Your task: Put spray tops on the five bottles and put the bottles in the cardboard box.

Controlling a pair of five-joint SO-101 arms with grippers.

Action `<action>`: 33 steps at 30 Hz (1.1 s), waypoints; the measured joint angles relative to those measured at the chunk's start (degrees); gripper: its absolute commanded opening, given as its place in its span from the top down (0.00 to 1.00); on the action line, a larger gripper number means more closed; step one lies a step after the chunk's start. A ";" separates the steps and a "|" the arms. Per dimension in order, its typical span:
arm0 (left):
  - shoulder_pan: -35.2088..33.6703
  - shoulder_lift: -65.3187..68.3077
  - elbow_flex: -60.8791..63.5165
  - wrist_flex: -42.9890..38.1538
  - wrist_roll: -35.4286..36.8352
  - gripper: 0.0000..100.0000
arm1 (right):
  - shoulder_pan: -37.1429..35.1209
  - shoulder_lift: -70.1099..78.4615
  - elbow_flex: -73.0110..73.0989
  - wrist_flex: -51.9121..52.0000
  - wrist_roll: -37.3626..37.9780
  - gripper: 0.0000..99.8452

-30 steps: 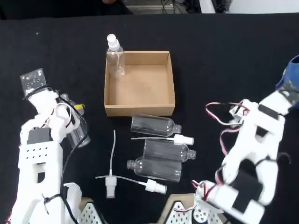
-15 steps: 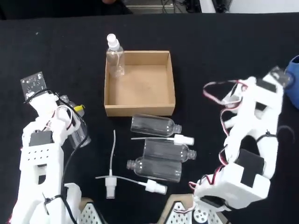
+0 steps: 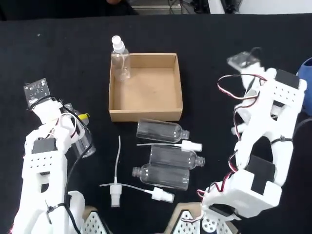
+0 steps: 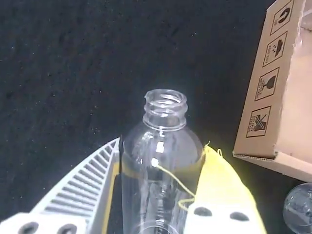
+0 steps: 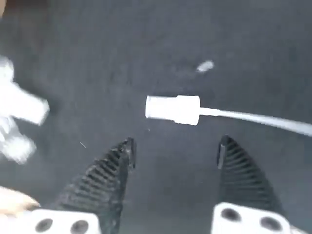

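My left gripper (image 4: 162,144) is shut on a clear, uncapped bottle (image 4: 163,161), held at the table's left (image 3: 80,139). The cardboard box (image 3: 146,115) stands in the middle, and a capped bottle (image 3: 119,58) is upright at its far left corner. Three uncapped bottles (image 3: 161,130) (image 3: 174,157) (image 3: 163,176) lie in front of the box. Spray tops with tubes lie among them (image 3: 191,145) (image 3: 115,192) (image 3: 163,196). My right gripper (image 5: 175,144) is open above a lying spray top (image 5: 173,109). The right arm (image 3: 273,112) stands at the right.
A blue object (image 3: 306,78) sits at the right edge. The box's side wall (image 4: 273,97) is close beside the held bottle. A lying bottle's end (image 4: 298,204) shows near it. The arm bases (image 3: 92,222) occupy the front edge.
The right arm has risen a little, nearly in place, and turned its wrist by about a quarter turn. The left arm with its bottle has barely shifted.
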 measured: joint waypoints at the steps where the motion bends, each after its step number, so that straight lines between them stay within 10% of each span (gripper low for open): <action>1: 0.00 0.00 0.00 0.00 0.00 0.97 | 0.53 0.00 0.44 0.18 3.60 0.65; 20: 0.00 0.00 0.00 0.00 0.00 0.97 | 6.15 0.00 11.34 -6.59 58.02 0.67; 33: 0.00 0.00 0.00 0.00 0.00 0.97 | 6.68 9.49 14.42 -20.48 61.89 0.73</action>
